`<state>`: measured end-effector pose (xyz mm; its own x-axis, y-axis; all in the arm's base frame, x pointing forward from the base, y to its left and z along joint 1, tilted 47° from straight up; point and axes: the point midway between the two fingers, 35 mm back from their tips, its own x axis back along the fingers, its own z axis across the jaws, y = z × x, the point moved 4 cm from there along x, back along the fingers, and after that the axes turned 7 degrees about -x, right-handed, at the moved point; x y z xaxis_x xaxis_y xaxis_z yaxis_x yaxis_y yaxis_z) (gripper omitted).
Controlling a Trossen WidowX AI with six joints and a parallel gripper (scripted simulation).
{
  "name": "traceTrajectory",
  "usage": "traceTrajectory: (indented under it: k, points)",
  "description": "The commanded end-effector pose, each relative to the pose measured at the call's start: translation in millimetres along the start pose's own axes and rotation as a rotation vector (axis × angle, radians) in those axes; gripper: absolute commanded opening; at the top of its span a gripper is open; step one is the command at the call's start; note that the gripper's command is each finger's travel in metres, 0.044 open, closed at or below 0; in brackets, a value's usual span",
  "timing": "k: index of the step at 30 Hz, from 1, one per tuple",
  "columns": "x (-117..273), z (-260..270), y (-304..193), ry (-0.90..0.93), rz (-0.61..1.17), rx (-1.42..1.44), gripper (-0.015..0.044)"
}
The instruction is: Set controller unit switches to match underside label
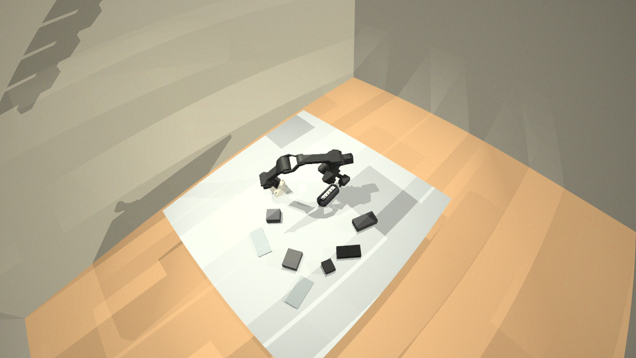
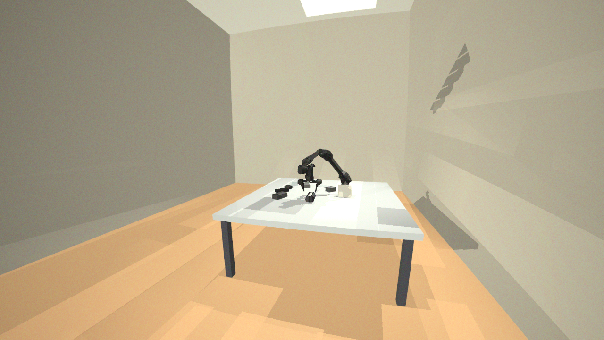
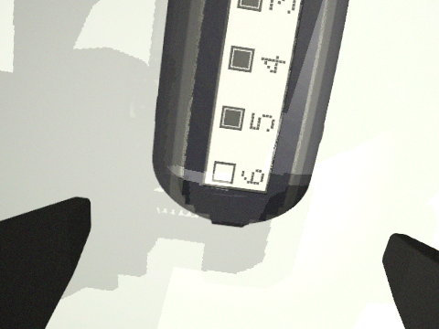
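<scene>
The dark grey controller unit (image 1: 324, 201) (image 2: 310, 197) (image 3: 294, 142) lies on the bench with its underside label (image 1: 328, 192) (image 3: 247, 96) facing up. The wrist view shows the label's squares 4 and 5 filled and 6 empty. Square 3, cut by the top edge, looks dark. Squares 1 and 2 are outside the wrist view, and the label is too small to read in the top and exterior views. The rocker switches are hidden. My gripper (image 1: 335, 183) (image 2: 310, 191) (image 3: 244, 233) is open and empty, above the unit near its end with square 6, fingertips apart on either side.
Dark blocks (image 1: 364, 221) (image 1: 348, 251) (image 1: 328, 266) and grey blocks (image 1: 273, 215) (image 1: 292, 259) lie on the white bench (image 1: 231, 285). Two pale flat plates (image 1: 260, 242) (image 1: 299, 292) lie among them. A cream block (image 1: 279, 188) (image 2: 344, 191) stands by the arm's base.
</scene>
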<state>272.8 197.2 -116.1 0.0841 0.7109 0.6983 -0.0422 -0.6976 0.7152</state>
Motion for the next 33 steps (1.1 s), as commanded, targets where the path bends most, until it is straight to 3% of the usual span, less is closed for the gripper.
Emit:
traceTrajectory:
  k: [1,33]
  points:
    - [-2.9,1.5,0.5,0.007,0.002,-0.013,0.044]
    - [-55.2,1.9,1.0,0.007,0.0,-0.014,0.044]
